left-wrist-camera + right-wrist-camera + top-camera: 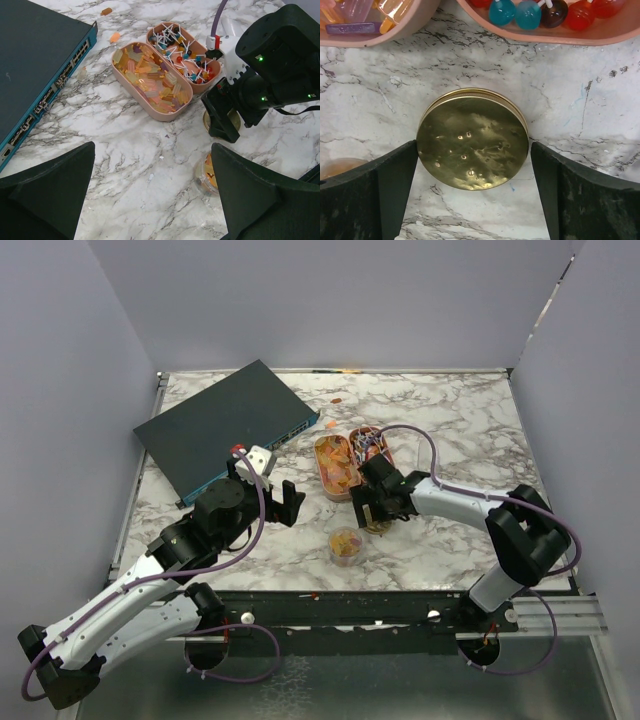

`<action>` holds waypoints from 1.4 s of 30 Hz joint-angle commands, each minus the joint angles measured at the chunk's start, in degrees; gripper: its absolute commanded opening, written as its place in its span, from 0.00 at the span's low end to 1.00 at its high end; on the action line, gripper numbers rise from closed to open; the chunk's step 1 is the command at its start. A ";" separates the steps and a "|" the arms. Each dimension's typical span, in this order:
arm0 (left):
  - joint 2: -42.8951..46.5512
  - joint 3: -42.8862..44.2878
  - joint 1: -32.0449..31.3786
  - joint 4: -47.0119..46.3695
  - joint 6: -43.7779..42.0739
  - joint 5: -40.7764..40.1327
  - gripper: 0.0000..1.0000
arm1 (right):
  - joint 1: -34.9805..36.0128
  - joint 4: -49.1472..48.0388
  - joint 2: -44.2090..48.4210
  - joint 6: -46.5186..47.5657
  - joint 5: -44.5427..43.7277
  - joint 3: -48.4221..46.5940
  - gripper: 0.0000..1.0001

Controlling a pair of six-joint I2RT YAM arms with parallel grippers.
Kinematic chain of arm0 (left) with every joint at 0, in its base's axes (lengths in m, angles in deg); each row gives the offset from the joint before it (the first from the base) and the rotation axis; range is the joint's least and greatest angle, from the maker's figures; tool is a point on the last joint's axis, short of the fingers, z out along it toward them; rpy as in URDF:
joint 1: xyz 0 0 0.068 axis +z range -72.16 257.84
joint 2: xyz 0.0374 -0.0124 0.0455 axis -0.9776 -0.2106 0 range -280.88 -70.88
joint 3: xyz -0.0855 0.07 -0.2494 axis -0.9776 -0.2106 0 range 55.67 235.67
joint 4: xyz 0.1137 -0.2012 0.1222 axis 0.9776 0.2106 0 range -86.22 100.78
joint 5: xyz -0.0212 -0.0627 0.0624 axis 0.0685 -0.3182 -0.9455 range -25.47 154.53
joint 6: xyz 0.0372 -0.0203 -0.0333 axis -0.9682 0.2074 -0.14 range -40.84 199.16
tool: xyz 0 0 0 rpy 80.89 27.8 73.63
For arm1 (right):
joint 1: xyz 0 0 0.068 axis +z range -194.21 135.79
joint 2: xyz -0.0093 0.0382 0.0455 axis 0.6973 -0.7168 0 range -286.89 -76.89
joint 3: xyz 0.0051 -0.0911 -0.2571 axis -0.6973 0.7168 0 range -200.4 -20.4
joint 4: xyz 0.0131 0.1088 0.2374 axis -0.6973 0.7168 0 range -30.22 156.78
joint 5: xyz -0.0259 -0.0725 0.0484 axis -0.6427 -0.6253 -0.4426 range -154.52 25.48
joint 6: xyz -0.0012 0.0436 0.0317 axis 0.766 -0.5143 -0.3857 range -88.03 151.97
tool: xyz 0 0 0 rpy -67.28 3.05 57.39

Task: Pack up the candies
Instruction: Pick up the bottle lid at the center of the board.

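Right pincer [474, 170] spread, gold lid [472, 137] between fingers. Left pincer [152, 195] spread above marble [125, 150]; candies [152, 82] in 2 trays [131, 92].

Counted two arms, left arm [130, 612] and right arm [455, 502], plus one dark network switch [225, 425], one gold lid [472, 139], one small clear jar [200, 182] and one table [450, 420]. Two oval peach trays were there: the yellow-candy tray [134, 93] and the mixed-candy tray [555, 38]. The candies [150, 80] in the trays and jar were too many to count; at least three loose candies [115, 36] lay on the table.
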 commanded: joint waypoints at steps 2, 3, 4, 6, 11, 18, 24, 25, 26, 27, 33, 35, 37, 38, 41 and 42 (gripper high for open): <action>0.19 -0.16 0.33 0.47 -0.80 -0.32 0.99 | 0.82 1.16 -1.02 -0.71 -2.57 -2.38 0.89; 0.18 -0.13 0.33 0.47 -0.78 -0.21 0.99 | 0.86 1.38 -1.18 -0.60 -2.59 -2.53 0.87; 0.16 -0.13 0.32 0.47 -0.80 -0.21 0.99 | 0.87 1.52 -1.31 -0.57 -2.61 -2.72 0.84; 0.29 -0.15 0.36 0.44 -0.83 -0.24 0.99 | 0.87 1.81 -1.62 -0.42 -2.38 -3.10 0.77; 0.69 -0.24 0.35 0.46 -0.79 -0.42 0.99 | 0.92 3.13 -0.71 -0.27 -2.71 -3.82 0.68; 0.83 -0.23 0.31 0.46 -0.78 -0.39 0.99 | 0.94 7.84 5.09 1.23 -3.40 -5.45 0.67; 0.92 -0.24 0.38 0.42 -0.69 -0.47 0.99 | 1.70 12.70 9.99 3.88 -3.46 -8.00 0.66; 0.88 -0.17 0.35 0.46 -0.69 -0.50 0.99 | 2.01 13.38 10.52 4.40 -2.72 -8.57 0.66; 0.79 -0.23 0.31 0.46 -0.74 -0.39 0.99 | 2.39 14.07 10.92 4.92 -1.91 -9.06 0.66; 0.75 -0.24 0.38 0.47 -0.76 -0.41 0.99 | 2.84 14.62 11.25 5.22 -1.47 -9.52 0.65; 1.28 -0.29 0.32 0.55 -0.65 -1.02 0.99 | 6.81 14.75 11.68 6.09 3.72 -11.03 0.63; 1.63 -0.40 0.33 0.55 -0.53 -1.41 0.99 | 8.66 14.82 11.23 6.31 4.33 -11.39 0.63; 1.90 -0.41 0.32 0.47 -0.45 -1.63 0.99 | 11.02 15.38 10.09 6.46 4.30 -12.01 0.63; 1.95 -0.41 0.32 0.48 -0.43 -1.70 0.99 | 11.84 15.70 9.49 6.46 4.34 -12.13 0.63; 2.23 -0.40 0.31 0.55 -0.47 -1.79 0.99 | 14.03 15.74 7.92 6.38 4.67 -12.31 0.63; 2.27 -0.41 0.31 0.55 -0.41 -1.74 0.99 | 14.71 15.68 7.47 6.37 4.97 -12.37 0.63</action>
